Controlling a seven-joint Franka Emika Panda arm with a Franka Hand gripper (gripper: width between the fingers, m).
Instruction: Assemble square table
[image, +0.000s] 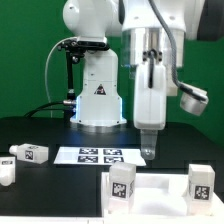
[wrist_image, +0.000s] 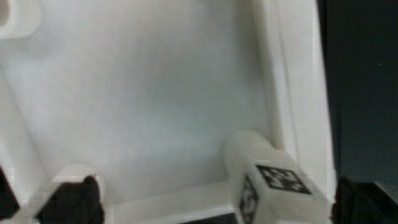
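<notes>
The white square tabletop (image: 160, 196) with its raised rim lies at the front of the black table. Two white legs with marker tags stand on it, one (image: 122, 184) at its left corner and one (image: 200, 181) at the exterior view's right. Two more legs lie loose at the exterior view's left, one (image: 31, 153) beside the marker board and one (image: 5, 170) at the frame's edge. My gripper (image: 148, 147) points straight down well above the tabletop's far side. In the wrist view its dark fingers (wrist_image: 71, 203) stand wide apart and open, with a tagged leg (wrist_image: 270, 180) upright on the tabletop (wrist_image: 160, 90) between them, untouched.
The marker board (image: 99, 155) lies flat behind the tabletop, at the foot of the robot's white base (image: 97, 100). A green wall closes the back.
</notes>
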